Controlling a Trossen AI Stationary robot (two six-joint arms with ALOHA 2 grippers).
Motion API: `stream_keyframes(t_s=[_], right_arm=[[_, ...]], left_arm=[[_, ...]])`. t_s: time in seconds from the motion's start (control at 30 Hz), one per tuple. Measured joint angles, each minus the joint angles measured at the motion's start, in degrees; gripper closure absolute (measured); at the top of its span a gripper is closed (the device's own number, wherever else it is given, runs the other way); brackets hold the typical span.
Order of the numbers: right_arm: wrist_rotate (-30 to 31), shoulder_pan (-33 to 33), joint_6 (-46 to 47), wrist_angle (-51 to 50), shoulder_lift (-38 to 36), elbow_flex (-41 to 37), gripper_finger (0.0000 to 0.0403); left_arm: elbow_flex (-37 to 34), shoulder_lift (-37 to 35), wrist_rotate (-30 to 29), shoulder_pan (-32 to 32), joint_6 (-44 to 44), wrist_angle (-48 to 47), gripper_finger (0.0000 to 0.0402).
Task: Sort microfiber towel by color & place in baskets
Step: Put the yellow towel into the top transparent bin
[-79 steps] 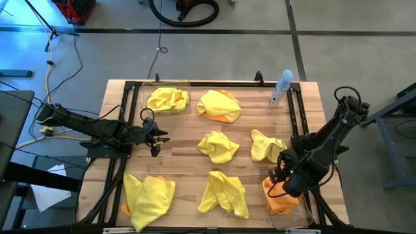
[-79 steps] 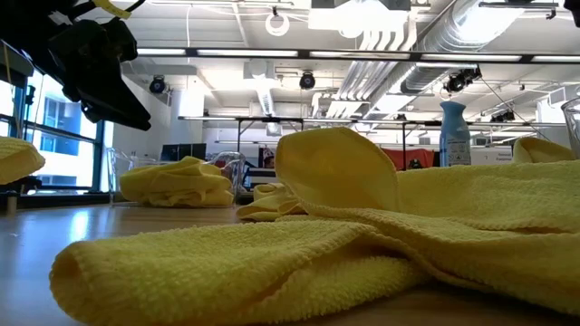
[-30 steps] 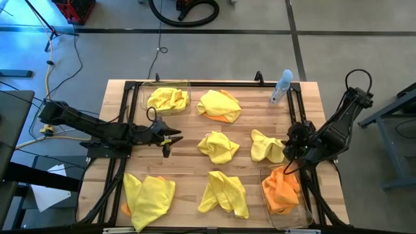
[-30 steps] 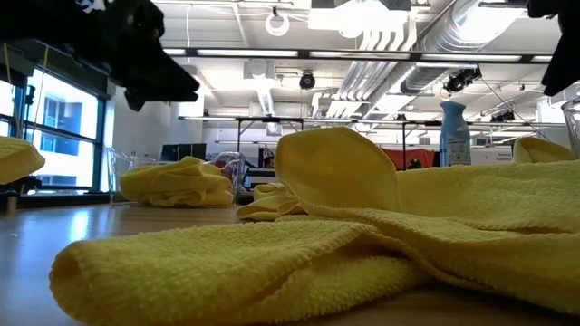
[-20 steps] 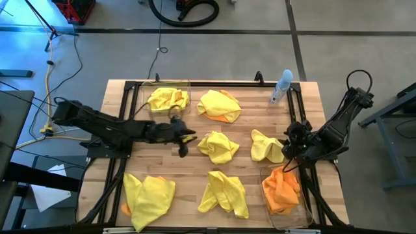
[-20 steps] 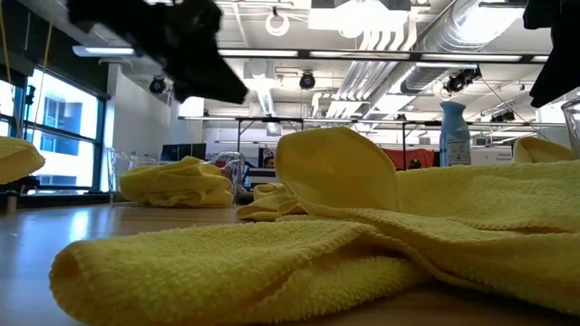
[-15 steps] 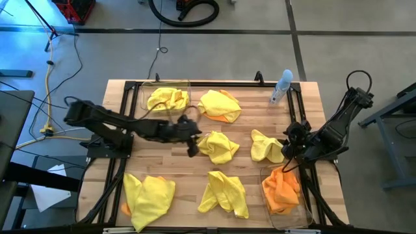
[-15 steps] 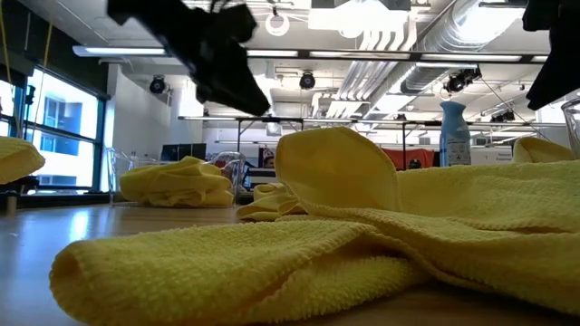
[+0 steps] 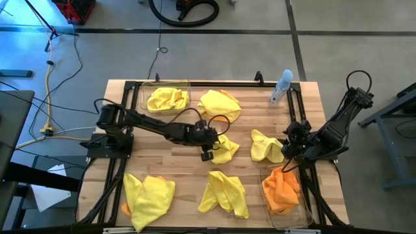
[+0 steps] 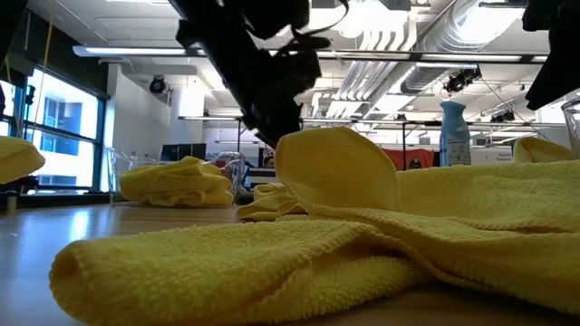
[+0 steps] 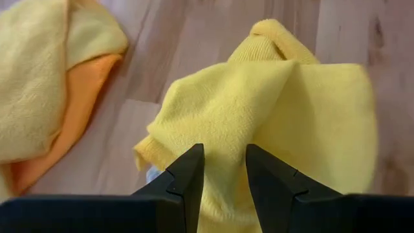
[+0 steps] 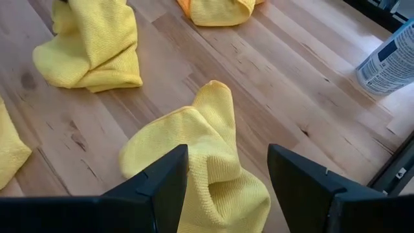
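The left hand (image 9: 208, 151) reached over the middle of the table (image 9: 182, 162), right at the edge of a crumpled yellow towel (image 9: 221, 147). In the left wrist view its fingers (image 11: 187, 178) stood slightly parted over that towel (image 11: 272, 123), not gripping it. The right hand (image 9: 288, 145) hovered beside another yellow towel (image 9: 266, 146) near the table's right side, fingers (image 12: 162, 178) half open and holding nothing.

An orange towel (image 9: 283, 190) filled the clear basket (image 9: 305, 218) at the near right corner. A yellow towel (image 9: 168, 99) lay in the far left basket (image 9: 144, 91). Further loose towels lay on the table: yellow over orange (image 9: 219, 105) at the far middle, one (image 9: 224, 194) at the near middle, one (image 9: 149, 198) at the near left. Bare wood showed between the left hand and the near towels. A spray bottle (image 9: 281, 87) stood near the far right edge.
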Motion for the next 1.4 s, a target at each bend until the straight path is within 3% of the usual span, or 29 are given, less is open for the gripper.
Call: stream_keyframes(t_s=[0.17, 0.3, 0.4, 0.67, 0.93, 1.07, 1.4], right_arm=[[3.86, 0.0, -1.32, 0.64, 0.02, 0.0, 0.0195], [8.31, 0.0, -7.41, 6.88, 0.11, 0.0, 0.0216], [11.14, -0.02, -13.67, 14.09, 0.39, 0.0, 0.0255], [12.4, -1.86, -24.17, 27.08, 4.77, 0.0, 0.0392], [12.03, -4.91, -24.58, 33.32, 13.46, -0.21, 0.0389], [8.54, -6.92, -29.62, 41.16, 15.5, -3.68, 0.04], [-7.31, -16.94, -53.9, 80.56, 12.4, -17.92, 0.0402]], left_arm=[[0.64, 2.06, 0.02, 0.04, 3.2, -1.3, 0.0306], [0.64, 1.93, 0.0, -0.2, 3.18, -4.05, 0.0347], [0.62, 1.92, 0.0, -0.18, 3.25, -5.0, 0.0391], [0.62, 1.23, -0.56, -0.18, 5.11, -6.29, 0.0401], [0.61, -2.47, -3.34, -0.18, 5.19, -10.1, 0.0401], [0.58, -6.72, -4.91, -0.18, 5.17, -14.25, 0.0401], [0.58, -21.74, -12.46, -0.02, 3.81, -24.67, 0.0401]])
